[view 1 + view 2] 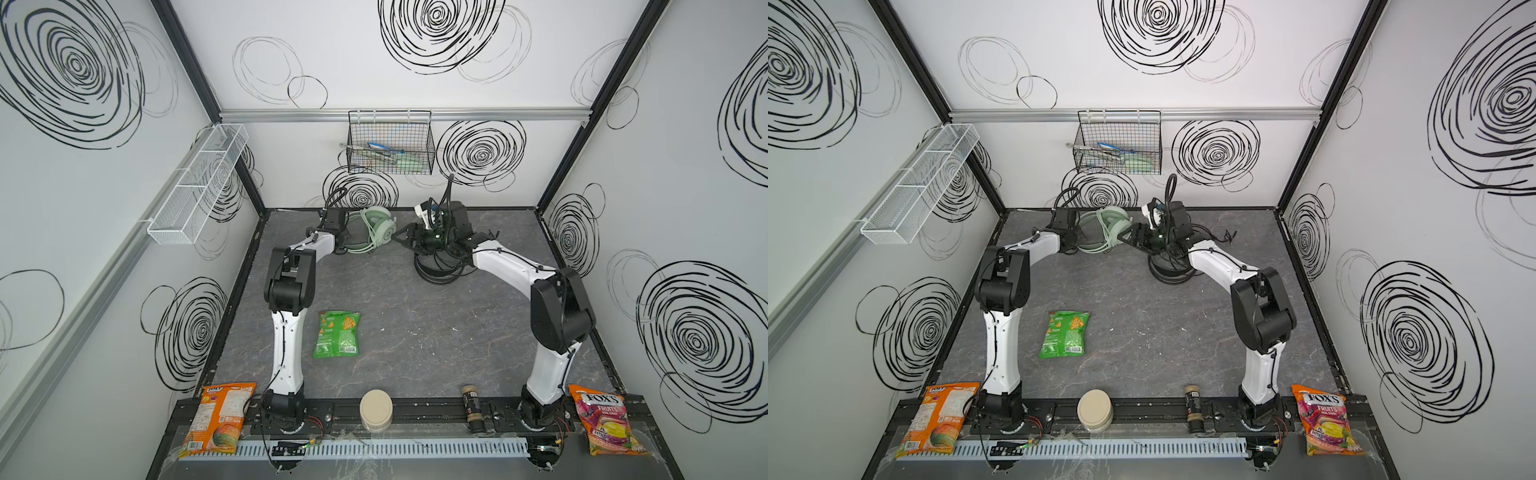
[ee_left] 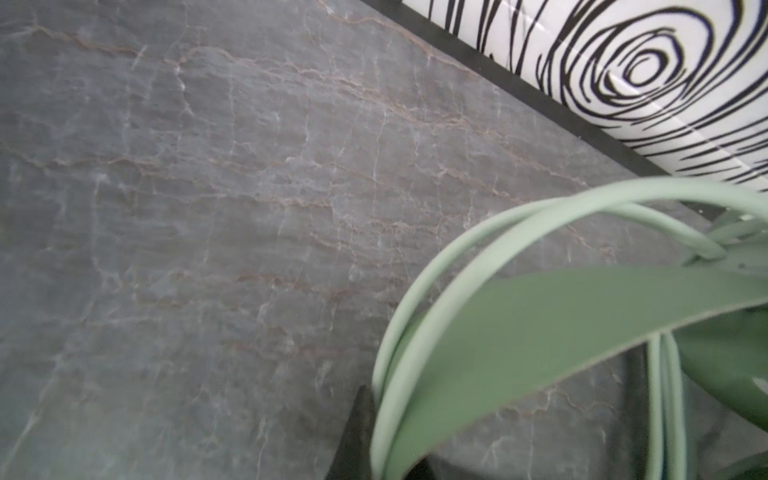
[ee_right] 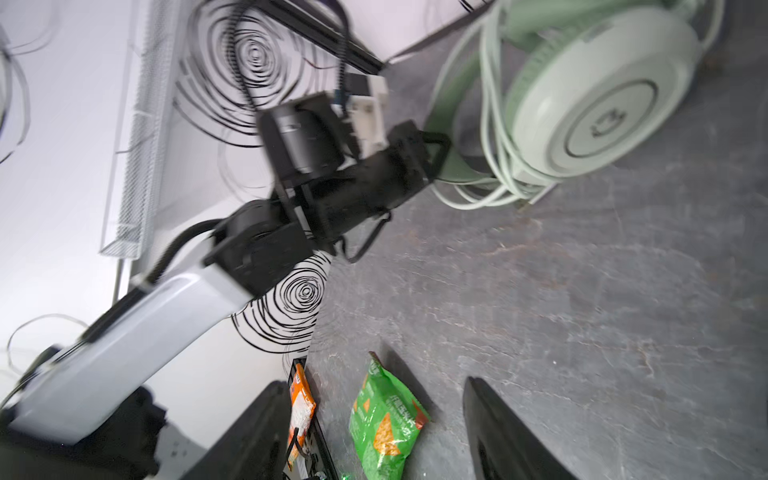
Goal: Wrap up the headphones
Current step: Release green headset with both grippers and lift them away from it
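At the front left corner an orange snack bag (image 1: pixel 218 419) lies on the rail; a white mesh basket (image 1: pixel 199 183) hangs on the left wall.

The left gripper (image 1: pixel 343 245) reaches to the far edge of the table (image 1: pixel 415 332); its jaws are clenched on the headband of the mint-green headphones (image 1: pixel 374 232), as the right wrist view shows; in the left wrist view the green band (image 2: pixel 540 332) crosses close in front of the camera. These headphones stand on the table by the back wall, one pale earcup (image 3: pixel 602 104) facing the right arm; their pale cable (image 3: pixel 494 124) is looped in several turns across the band beside that earcup, with a few loops and the cable's end resting on the table.

Nearer the front lie a green snack bag (image 1: pixel 337 334) and a beige round tub (image 1: pixel 376 409); a black wire basket (image 1: pixel 390 153) hangs on the back wall.

The right gripper (image 1: pixel 402 237) points at the mint earcup, just beside it but apart; its fingers (image 3: pixel 511 436) stand wide apart, released, with nothing between them.

Under the right wrist the black headphones (image 1: pixel 440 266) sit on the table amid coils of black cable; whether they are fully wound cannot be told.

A small dark bottle (image 1: pixel 471 409) and a Fox's sweets bag (image 1: pixel 604 419) lie at the front right.
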`<action>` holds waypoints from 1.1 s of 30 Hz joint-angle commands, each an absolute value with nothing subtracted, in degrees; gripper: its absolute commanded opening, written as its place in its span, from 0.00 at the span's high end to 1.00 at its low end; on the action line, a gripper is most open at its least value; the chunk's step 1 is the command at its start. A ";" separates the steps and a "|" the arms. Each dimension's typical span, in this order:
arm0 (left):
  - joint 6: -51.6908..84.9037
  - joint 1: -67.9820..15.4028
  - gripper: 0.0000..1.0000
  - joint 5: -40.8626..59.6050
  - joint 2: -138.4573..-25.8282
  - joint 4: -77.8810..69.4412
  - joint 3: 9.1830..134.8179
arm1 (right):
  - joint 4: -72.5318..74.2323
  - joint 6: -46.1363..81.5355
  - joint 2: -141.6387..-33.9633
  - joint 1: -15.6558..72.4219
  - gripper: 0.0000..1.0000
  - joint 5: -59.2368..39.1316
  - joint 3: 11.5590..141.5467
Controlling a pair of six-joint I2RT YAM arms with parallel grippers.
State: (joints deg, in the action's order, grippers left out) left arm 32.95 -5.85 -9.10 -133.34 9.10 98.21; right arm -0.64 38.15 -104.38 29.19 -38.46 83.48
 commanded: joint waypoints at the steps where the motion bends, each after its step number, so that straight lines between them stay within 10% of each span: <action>1: 30.71 -4.73 1.00 -6.86 -134.82 9.50 100.52 | -11.61 26.02 -100.08 29.90 0.28 -34.85 86.06; 15: 29.96 -1.25 0.59 -3.64 -134.99 8.15 102.31 | -18.06 11.69 -92.37 28.48 0.24 -22.44 91.15; 25: 29.81 0.98 0.01 -2.48 -131.62 8.97 102.17 | -19.74 10.89 -92.21 27.11 0.22 -17.75 95.12; 33: 25.58 0.43 0.04 -3.79 -120.02 11.53 95.93 | -20.61 14.29 -87.93 23.87 0.20 -8.09 86.04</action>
